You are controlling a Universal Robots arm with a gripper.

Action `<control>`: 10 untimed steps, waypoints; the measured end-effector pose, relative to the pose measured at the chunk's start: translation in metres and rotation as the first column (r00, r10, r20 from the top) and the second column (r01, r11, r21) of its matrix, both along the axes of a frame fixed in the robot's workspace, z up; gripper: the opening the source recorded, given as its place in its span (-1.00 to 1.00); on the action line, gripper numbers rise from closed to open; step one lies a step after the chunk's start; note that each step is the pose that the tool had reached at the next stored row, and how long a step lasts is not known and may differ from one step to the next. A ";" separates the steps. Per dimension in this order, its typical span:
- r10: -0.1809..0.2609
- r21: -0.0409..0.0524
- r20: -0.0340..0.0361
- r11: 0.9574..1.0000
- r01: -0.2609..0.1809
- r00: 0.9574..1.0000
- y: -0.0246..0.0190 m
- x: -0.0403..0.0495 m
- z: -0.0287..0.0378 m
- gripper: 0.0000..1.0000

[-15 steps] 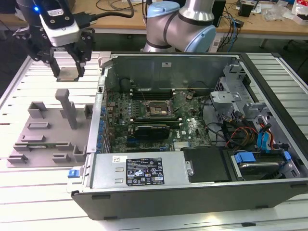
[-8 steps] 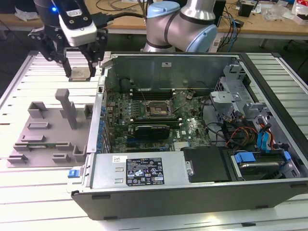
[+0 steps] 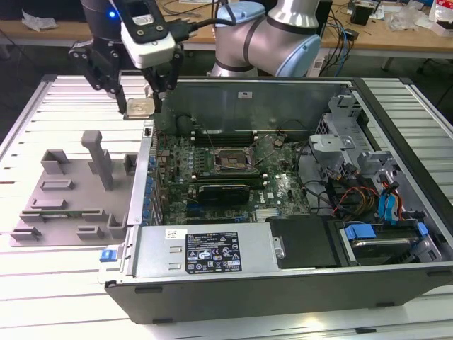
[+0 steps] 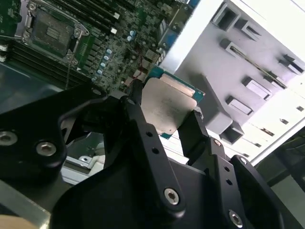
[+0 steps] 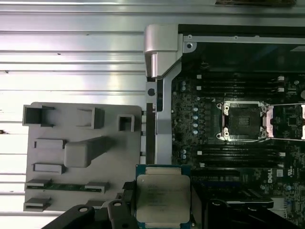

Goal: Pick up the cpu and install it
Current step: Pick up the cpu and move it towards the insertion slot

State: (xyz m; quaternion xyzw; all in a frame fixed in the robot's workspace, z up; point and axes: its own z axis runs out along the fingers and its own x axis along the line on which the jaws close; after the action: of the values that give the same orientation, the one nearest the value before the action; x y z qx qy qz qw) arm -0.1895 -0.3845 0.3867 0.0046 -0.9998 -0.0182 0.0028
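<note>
So the pickup looks done: my gripper (image 3: 140, 105) has its fingers (image 4: 193, 131) pinching the cpu (image 4: 169, 107) between them, held in the air. Installing is left; the socket (image 5: 243, 121) sits empty, well apart from the fingers, down inside the computer case (image 3: 283, 290).

One cpu (image 5: 163, 193) on show, just the one. One gripper (image 3: 140, 105), two black fingers (image 4: 138, 119). One robot arm (image 3: 276, 42). Down below, one open computer case (image 3: 283, 283), one motherboard (image 3: 279, 188) in it, one CPU socket (image 3: 233, 161) on that board. And one grey fixture tray (image 3: 71, 205) beside the case.
</note>
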 end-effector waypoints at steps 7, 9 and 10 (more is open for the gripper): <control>0.000 0.000 0.000 1.000 0.000 1.000 0.0000 0.0247 0.0000 0.09; 0.000 0.000 0.000 1.000 0.000 1.000 0.0000 0.0310 0.0000 0.09; 0.000 0.000 0.000 1.000 0.000 1.000 0.0000 0.0336 0.0000 0.09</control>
State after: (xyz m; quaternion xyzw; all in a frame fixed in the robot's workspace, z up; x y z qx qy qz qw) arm -0.1559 -0.3845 0.3867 0.0046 -0.9998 -0.0182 0.0027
